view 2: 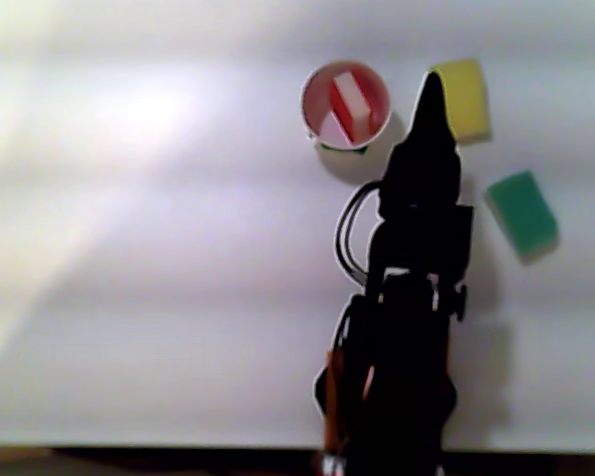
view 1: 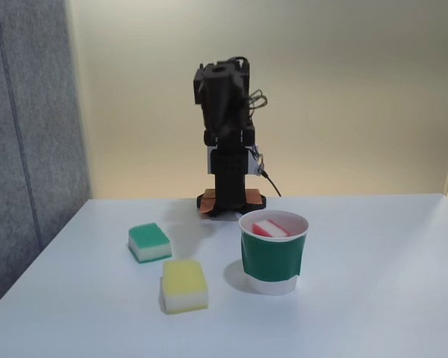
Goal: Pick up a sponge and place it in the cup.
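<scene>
green sponge (view 1: pixel 148 242): green top on a white layer, lying flat on my table (view 1: pixel 373 298), back-left of the yellow one in the fixed view

yellow sponge (view 1: pixel 184 286): yellow over white, also flat, just beside the green one without touching

wall (view 1: pixel 321 89): plain cream, behind the table

grey panel (view 1: pixel 26 134): fabric-looking, left of the table

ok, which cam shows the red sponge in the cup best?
The other view: it looks straight down into the cup, showing the red sponge end to end. The fixed view catches the sponge's top above the cup rim.
</scene>
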Robot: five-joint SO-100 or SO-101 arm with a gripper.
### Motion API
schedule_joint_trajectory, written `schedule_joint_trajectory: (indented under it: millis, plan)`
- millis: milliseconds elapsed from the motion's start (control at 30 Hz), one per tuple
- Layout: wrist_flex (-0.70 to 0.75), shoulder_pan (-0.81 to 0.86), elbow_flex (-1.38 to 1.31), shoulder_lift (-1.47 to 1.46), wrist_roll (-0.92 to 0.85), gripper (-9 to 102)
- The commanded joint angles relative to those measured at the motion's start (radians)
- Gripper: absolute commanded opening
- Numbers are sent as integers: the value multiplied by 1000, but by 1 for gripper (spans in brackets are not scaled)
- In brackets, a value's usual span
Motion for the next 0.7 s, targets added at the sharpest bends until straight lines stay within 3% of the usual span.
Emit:
schedule_joint_trajectory:
  millis: [0,433,667]
  plan:
    - [-11,9,60,63,2,0]
    - [23,-25,316,63,-40,0]
    - [400,-55,330,63,-44,0]
